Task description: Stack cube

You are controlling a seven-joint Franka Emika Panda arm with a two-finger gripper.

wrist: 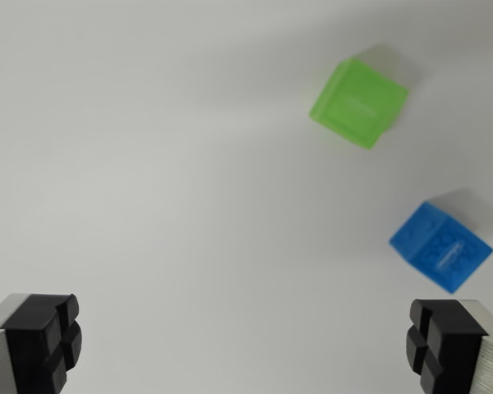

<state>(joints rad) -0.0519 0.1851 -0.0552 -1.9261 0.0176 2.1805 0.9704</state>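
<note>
A green cube [359, 103] lies on the white surface in the upper right of the wrist view. A blue cube [441, 246] sits below it near the wrist view's right edge, just above my right fingertip. The two cubes are apart from each other. My gripper [242, 349] is open wide, with its black-padded fingers [43, 341] at the bottom corners and nothing between them. It hovers above the surface, short of both cubes.
A plain white tabletop [164, 180] fills the rest of the view.
</note>
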